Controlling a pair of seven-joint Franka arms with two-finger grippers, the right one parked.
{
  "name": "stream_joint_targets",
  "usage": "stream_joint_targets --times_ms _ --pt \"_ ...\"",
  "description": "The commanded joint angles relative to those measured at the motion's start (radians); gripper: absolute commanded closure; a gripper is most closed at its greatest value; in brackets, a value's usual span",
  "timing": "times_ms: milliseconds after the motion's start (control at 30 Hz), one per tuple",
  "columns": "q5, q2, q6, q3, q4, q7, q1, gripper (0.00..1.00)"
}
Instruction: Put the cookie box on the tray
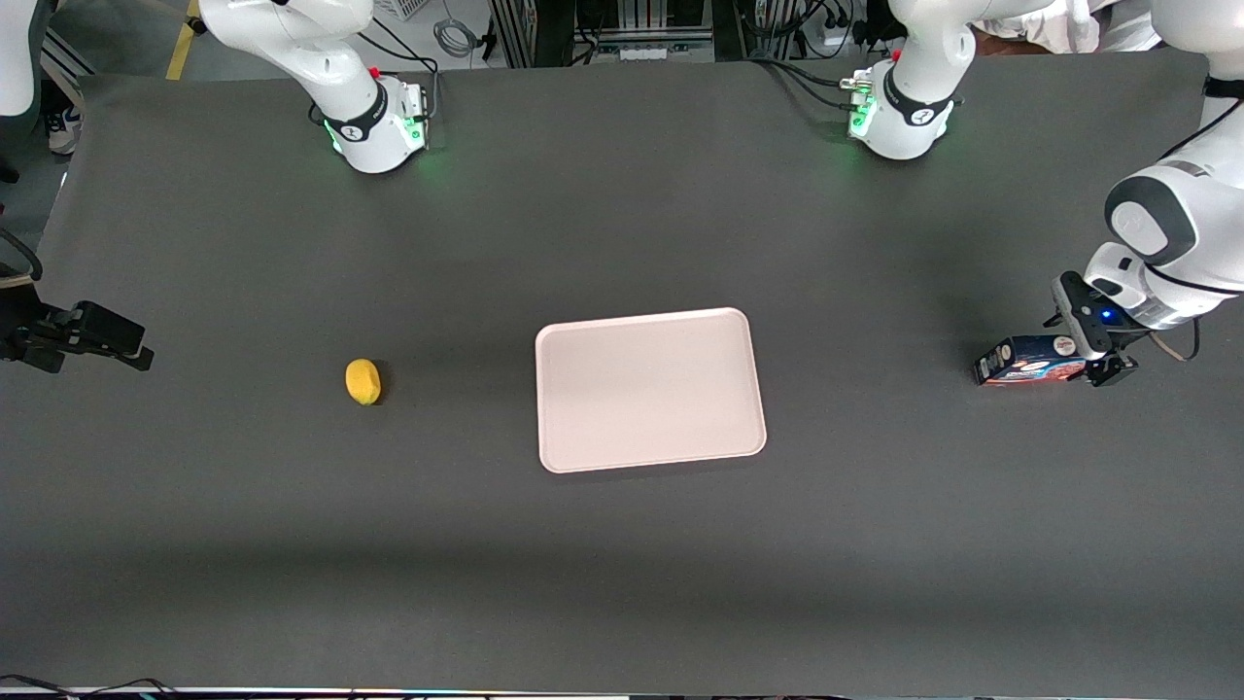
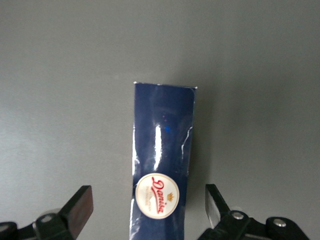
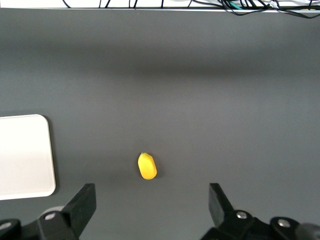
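The cookie box (image 1: 1030, 360) is a long navy box with a round white-red logo, lying on the dark table toward the working arm's end. My left gripper (image 1: 1096, 365) hovers over the logo end of the cookie box (image 2: 162, 165). The gripper (image 2: 149, 207) is open, and its fingers (image 2: 80, 206) stand on either side of the box with a gap to each side. The pale pink tray (image 1: 649, 389) lies flat mid-table with nothing on it, well apart from the box. Its corner (image 3: 25, 155) shows in the right wrist view.
A small yellow rounded object (image 1: 362, 381) lies on the table beside the tray, toward the parked arm's end; the same yellow object (image 3: 147, 166) appears in the right wrist view. Two arm bases (image 1: 379, 122) stand at the table's edge farthest from the front camera.
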Motion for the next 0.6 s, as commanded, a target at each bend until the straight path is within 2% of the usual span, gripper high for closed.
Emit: stream_joint_targets --times_ms 0,267,567 --pt "0.000 0.007 0.002 0.001 0.000 -0.063 -0.013 0.00" --pt "0.001 0.030 0.008 -0.016 0.000 -0.130 -0.018 0.00" --pt "0.006 0.055 0.063 -0.016 0.000 -0.115 -0.016 0.00"
